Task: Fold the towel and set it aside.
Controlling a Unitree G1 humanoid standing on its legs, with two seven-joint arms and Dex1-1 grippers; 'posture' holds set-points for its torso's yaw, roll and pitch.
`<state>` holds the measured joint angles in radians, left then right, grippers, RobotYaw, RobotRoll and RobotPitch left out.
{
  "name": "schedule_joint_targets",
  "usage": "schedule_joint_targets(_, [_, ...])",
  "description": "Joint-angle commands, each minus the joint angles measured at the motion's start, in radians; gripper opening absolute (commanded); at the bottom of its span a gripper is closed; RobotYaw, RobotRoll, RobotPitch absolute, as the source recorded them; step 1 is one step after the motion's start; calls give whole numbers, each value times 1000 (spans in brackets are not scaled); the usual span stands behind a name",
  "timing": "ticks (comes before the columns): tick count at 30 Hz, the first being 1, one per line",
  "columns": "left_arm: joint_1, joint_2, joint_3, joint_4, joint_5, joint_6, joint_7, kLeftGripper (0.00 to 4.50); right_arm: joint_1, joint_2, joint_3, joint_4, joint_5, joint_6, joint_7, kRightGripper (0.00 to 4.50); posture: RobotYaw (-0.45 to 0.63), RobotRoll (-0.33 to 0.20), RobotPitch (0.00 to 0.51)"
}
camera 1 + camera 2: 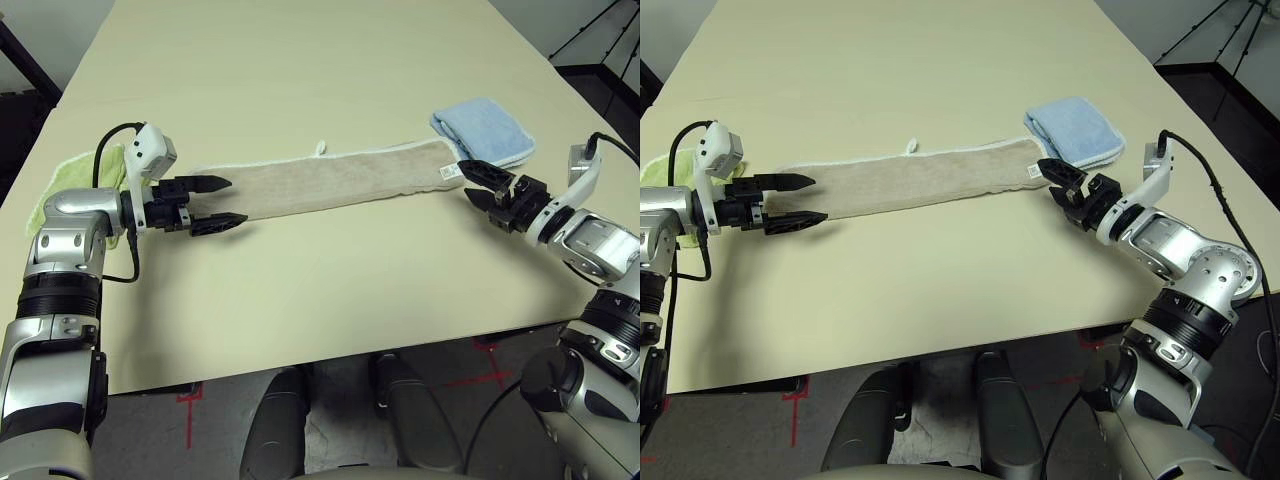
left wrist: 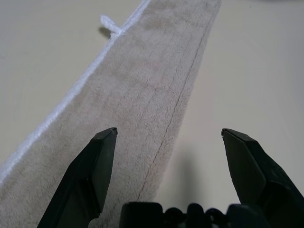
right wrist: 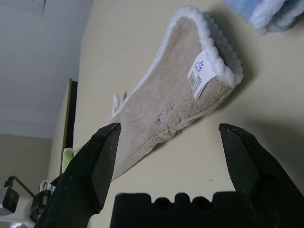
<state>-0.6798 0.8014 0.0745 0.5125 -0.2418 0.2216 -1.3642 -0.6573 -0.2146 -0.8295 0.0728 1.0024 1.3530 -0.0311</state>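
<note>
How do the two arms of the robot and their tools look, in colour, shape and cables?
Both forearms are silver metal with black ring joints. The left tool and right tool each have two black pointed fingers. Beside each wrist sits a white camera block, and a black cable runs from it back along the arm.

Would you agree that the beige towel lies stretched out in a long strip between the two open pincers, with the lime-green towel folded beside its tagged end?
Not quite: the cloth folded beside the tagged end of the beige towel is the light blue towel, as the left eye view shows. The lime-green towel lies at the other end, behind the left pincer. The rest holds: the strip lies between the left and the right pincer, both open.
</note>
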Motion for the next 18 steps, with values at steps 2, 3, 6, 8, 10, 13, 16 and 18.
schedule_joint_targets(2, [9,17,-6,-14,-3,3,-2,4453,1,0,33,44,-27,-66,-29,4494,-24,0,247])
schedule_joint_targets(3, [8,17,-6,-12,-2,1,-2,4453,-1,-1,39,56,-31,-81,-32,4494,-24,0,248])
schedule_joint_targets(6, [5,17,-5,-11,-2,1,-1,4453,-9,-12,69,104,-63,-152,-27,4494,-25,0,247])
schedule_joint_targets(8, [3,17,-6,-10,-2,2,1,4453,-21,-16,86,142,-77,-203,-13,4494,-25,0,246])
schedule_joint_targets(10, [3,16,-8,-12,-1,4,1,4453,-43,-18,110,197,-95,-258,10,4494,-24,0,244])
schedule_joint_targets(13, [7,17,-10,-11,2,-2,0,4453,-73,-26,140,260,-109,-312,44,4494,-24,0,241])
schedule_joint_targets(16, [18,14,1,-9,-13,-12,-12,4453,-99,-39,163,313,-121,-356,68,4494,-19,0,237])
schedule_joint_targets(18, [23,12,11,-13,-30,-6,-20,4453,-103,-48,176,333,-126,-368,81,4494,-18,0,234])
